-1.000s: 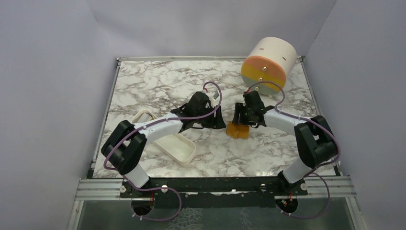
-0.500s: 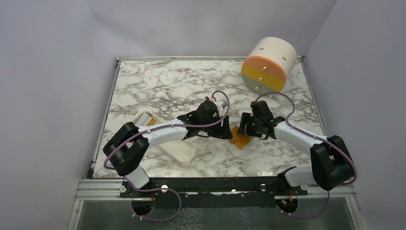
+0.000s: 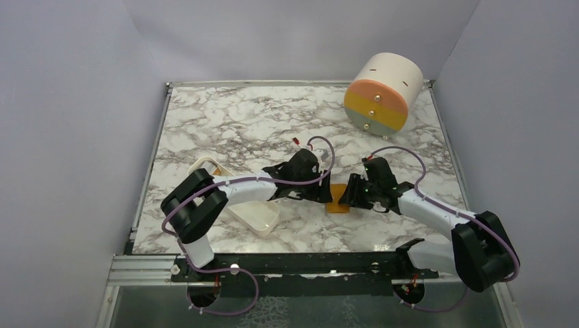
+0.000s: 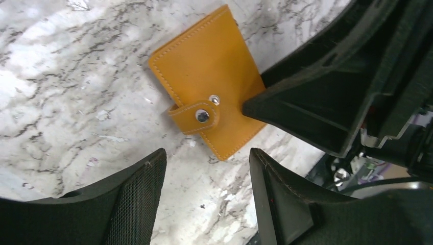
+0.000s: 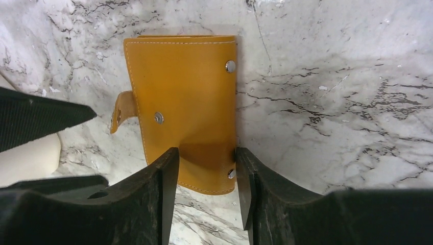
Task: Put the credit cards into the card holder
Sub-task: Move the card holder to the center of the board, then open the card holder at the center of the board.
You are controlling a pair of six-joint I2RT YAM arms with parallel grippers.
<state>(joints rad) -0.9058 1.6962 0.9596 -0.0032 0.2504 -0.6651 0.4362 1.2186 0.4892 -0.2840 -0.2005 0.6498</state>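
As it lies, the card holder (image 4: pixel 209 76) looks orange-tan.

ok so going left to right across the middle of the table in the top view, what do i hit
white tray → left gripper → card holder → right gripper

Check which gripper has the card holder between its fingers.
The right gripper: its open fingers straddle one end of the card holder. The left gripper, also open, has only marble between its fingers, the holder lying beyond them.
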